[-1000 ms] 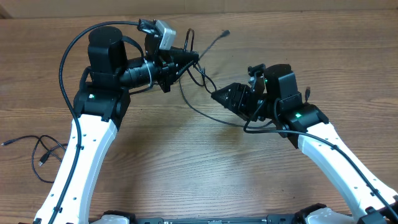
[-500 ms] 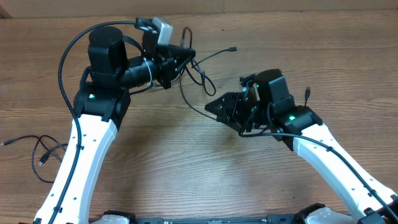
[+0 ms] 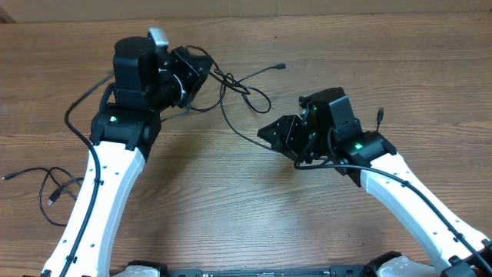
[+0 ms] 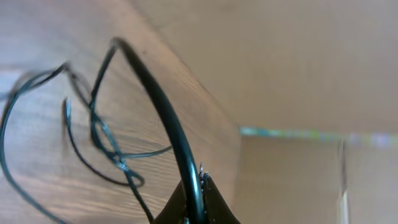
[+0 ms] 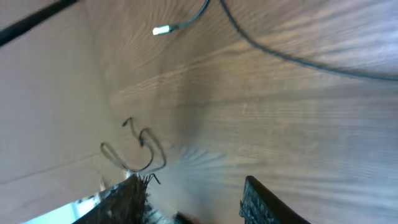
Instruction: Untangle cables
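Note:
Thin black cables (image 3: 240, 86) lie looped and crossed on the wooden table at the back middle, with one plug end (image 3: 281, 67) pointing right. My left gripper (image 3: 203, 68) is shut on a cable (image 4: 163, 109) that runs from its fingertips (image 4: 196, 190) to the tangle (image 4: 115, 155). My right gripper (image 3: 265, 131) is open and empty (image 5: 193, 202), just right of a long cable strand (image 3: 234, 127). That strand (image 5: 280, 56) and a light plug (image 5: 160, 30) show in the right wrist view. A separate coiled cable (image 3: 48, 185) lies at the far left and also shows in the right wrist view (image 5: 138, 149).
The left arm's own thick black wire (image 3: 77, 115) arcs beside its base. A small black plug tip (image 3: 381, 114) lies right of the right arm. The table's back edge (image 3: 307, 15) meets a cardboard wall.
My left gripper has turned and drawn back to the left with its cable. The plug end has dropped lower on the table. My right gripper has shifted left and down.

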`<state>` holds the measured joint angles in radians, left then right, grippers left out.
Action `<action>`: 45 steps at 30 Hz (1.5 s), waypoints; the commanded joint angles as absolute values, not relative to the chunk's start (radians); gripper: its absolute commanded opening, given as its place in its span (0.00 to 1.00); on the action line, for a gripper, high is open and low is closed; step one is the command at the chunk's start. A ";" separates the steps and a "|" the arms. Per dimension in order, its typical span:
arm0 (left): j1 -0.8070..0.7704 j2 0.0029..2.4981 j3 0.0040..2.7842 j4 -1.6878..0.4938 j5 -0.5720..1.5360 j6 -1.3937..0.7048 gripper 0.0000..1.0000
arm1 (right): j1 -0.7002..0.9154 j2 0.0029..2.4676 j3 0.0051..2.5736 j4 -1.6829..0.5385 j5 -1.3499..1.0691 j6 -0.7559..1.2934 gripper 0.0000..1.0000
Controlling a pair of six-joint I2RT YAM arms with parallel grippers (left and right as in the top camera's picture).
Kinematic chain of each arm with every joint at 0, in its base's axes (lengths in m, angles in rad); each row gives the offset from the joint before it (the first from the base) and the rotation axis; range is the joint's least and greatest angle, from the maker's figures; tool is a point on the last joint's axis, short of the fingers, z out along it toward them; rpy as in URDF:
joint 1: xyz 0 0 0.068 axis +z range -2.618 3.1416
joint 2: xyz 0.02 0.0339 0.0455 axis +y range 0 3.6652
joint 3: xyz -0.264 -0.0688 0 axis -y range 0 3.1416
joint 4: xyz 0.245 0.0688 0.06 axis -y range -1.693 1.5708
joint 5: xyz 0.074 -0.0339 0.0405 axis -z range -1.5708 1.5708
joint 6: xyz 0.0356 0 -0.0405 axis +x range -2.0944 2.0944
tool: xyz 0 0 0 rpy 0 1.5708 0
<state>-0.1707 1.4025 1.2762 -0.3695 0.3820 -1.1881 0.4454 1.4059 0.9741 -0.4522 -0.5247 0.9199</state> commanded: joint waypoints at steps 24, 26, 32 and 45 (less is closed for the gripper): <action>-0.154 1.380 1.293 -0.355 0.289 -1.679 0.04 | 0.615 1.751 0.981 0.019 -0.214 0.571 0.74; -0.149 1.380 1.293 -0.343 0.289 -1.653 0.04 | 0.602 1.772 0.981 0.093 -0.319 0.607 0.72; -0.149 1.380 1.293 -0.342 0.317 -1.653 0.04 | 0.573 1.837 0.981 0.302 -0.379 0.926 0.68; -0.149 1.380 1.293 -0.340 0.418 -1.614 0.04 | 0.498 1.859 0.981 0.376 -0.409 1.618 0.64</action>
<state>-0.1547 1.4025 1.2762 -0.3443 0.3630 -1.6638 0.5156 1.8553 0.9745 0.3576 -0.3801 1.3750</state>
